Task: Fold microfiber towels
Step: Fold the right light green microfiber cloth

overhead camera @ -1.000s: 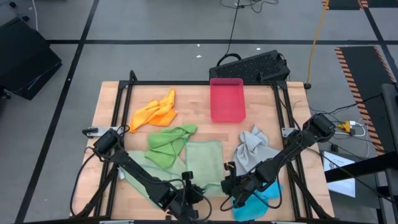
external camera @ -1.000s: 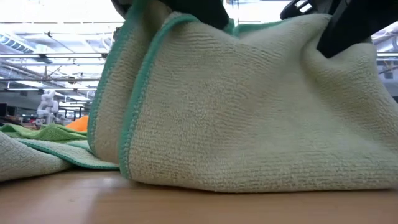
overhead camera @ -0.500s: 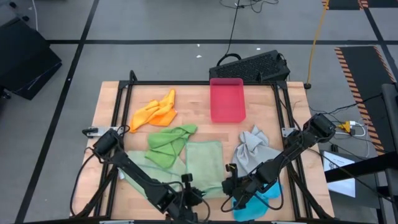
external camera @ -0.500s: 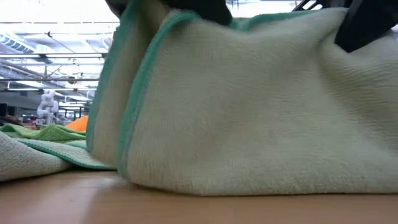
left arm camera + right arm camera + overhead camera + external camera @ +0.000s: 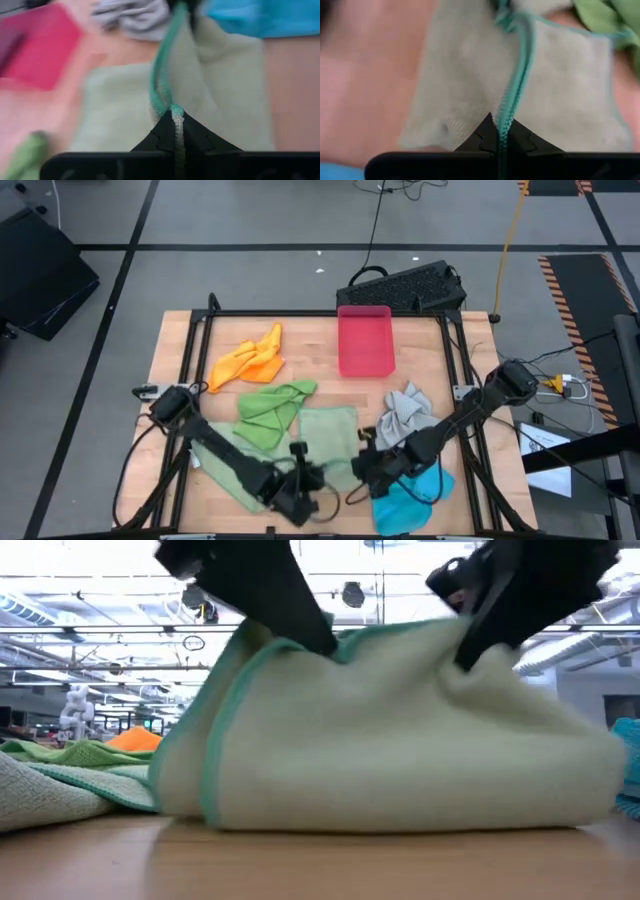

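Moved up the table since a moment ago: both grippers and the near edge of the pale sage towel (image 5: 325, 442). Lifted into a soft hump between them. Pinched at its teal hem by the left gripper (image 5: 299, 472), fingers pressed tight. Pinched the same way by the right gripper (image 5: 366, 461). Just beyond the left gripper, bright green towel (image 5: 272, 412). Beside the right gripper, grey towel (image 5: 405, 418) and blue towel (image 5: 415, 498). Farther off, pink tray (image 5: 364, 340) and orange towel (image 5: 250, 359).

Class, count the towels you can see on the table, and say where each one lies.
6: orange towel far left, green towel middle left, sage towel centre front, pinched by both grippers, grey towel right, blue towel front right. Another pale sage towel lies front left, partly hidden under the left arm.
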